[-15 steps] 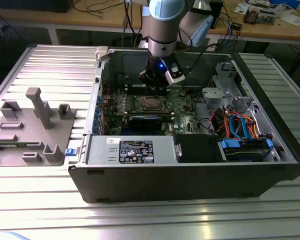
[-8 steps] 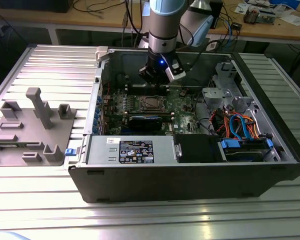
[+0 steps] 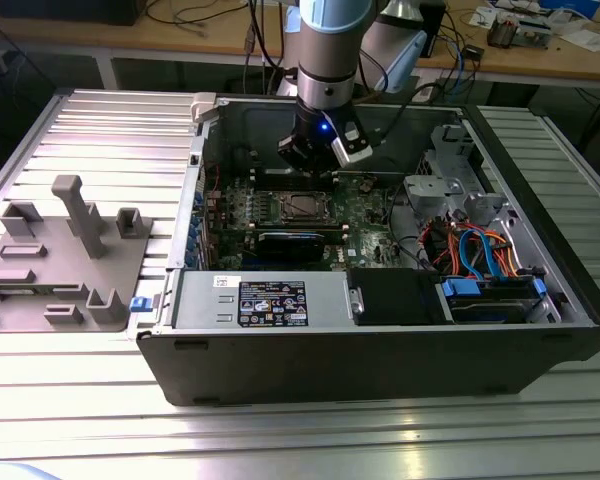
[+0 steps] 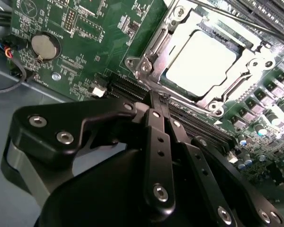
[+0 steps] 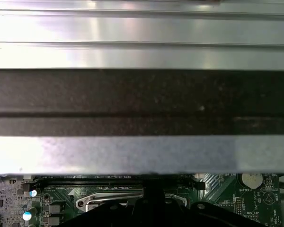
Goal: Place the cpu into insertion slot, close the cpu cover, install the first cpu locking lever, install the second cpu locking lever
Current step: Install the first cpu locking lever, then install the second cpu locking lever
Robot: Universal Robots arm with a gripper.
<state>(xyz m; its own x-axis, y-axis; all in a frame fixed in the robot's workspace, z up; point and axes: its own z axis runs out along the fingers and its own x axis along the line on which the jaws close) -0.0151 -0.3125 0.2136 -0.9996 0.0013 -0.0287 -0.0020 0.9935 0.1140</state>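
1. The gripper [image 4: 157,101] hangs inside the open computer case [image 3: 380,360], low over the green board [image 4: 85,52]. In the second wrist view its black fingers [image 4: 158,142] lie pressed together with no gap and nothing between them, their tips just beside the near edge of the socket.
2. The chip [image 4: 201,61] already lies flat in the socket [image 4: 146,66], its dull silver top showing through the window of the cover [image 4: 246,61], which sits down around it as a bright metal frame. So the first two steps look done.
3. A thin metal lever [image 4: 213,12] runs along the far side of the cover. Whether it is hooked down, I cannot tell, so the two lever steps may be left.
4. Count: one arm, one gripper, one chip, one socket, one cover, one round coin battery [image 4: 41,46] near a corner of the board.
5. In the exterior view the socket [image 3: 298,206] sits mid-board, and a grey holder tray [image 3: 65,270] rests on the ribbed table [image 3: 100,120] towards the exterior view's left, close beside the case.
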